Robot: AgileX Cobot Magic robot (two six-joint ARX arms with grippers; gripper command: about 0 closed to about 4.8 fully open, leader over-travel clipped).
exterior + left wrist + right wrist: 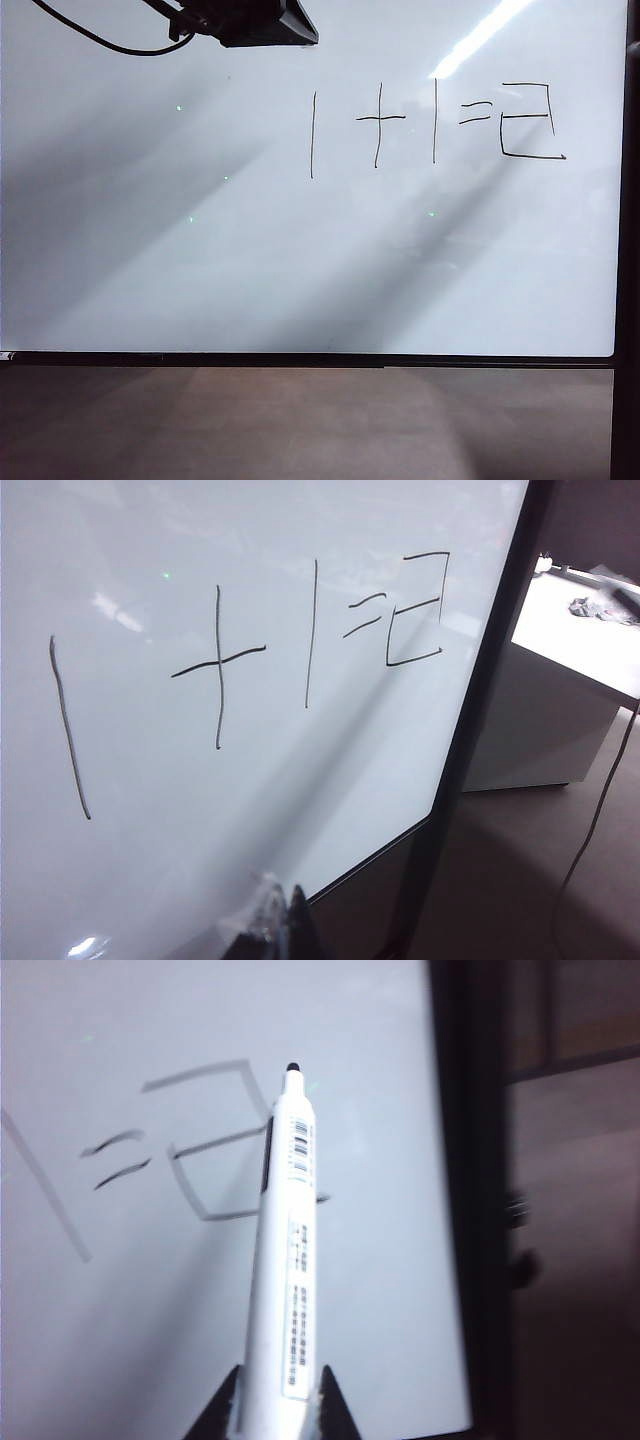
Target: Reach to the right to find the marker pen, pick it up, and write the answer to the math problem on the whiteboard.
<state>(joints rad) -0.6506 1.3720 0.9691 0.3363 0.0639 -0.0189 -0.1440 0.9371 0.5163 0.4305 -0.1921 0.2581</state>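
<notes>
A large glossy white whiteboard (150, 250) with a thin black frame carries the black hand-drawn math problem (400, 125), one plus one equals. At its three o'clock sits the answer (530, 120), a boxy two, apparently complete. The right gripper (280, 1400) is clamped on the pale-barrelled marker pen (285, 1260), dark tip off the board. The left gripper (280, 920) waits by the frame at six o'clock; its jaws are shut on nothing.

Handwritten sum on a glossy white, black-framed whiteboard (150, 250)

Thin black strokes (400, 125) read one plus one equals; a boxy angular two (530, 122) sits just beside them.
</notes>
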